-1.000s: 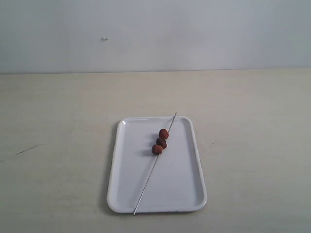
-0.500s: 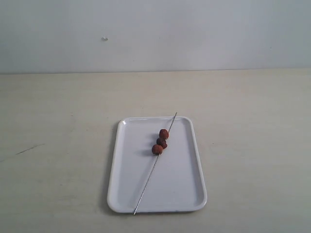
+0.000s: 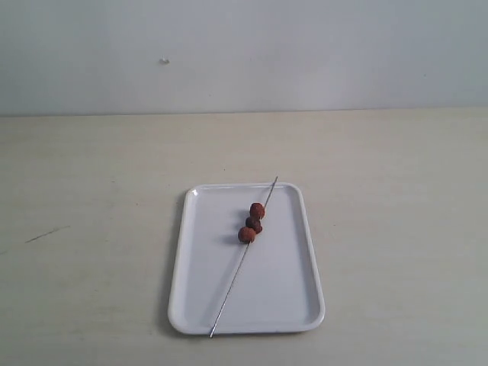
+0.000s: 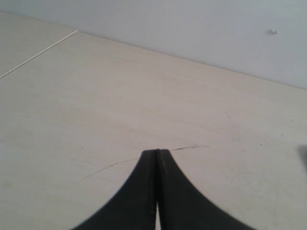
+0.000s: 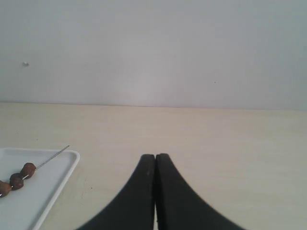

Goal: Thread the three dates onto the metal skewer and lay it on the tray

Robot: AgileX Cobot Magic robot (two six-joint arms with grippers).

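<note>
Matte beige table (image 3: 91,191); glossy rounded tray (image 3: 282,290), thin metal skewer (image 3: 229,293), wrinkled dates (image 3: 252,223).

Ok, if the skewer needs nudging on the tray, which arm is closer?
Right, probably: the right end effector has the tray, skewer and dates in its wrist view; the left end effector sees mostly table.
</note>
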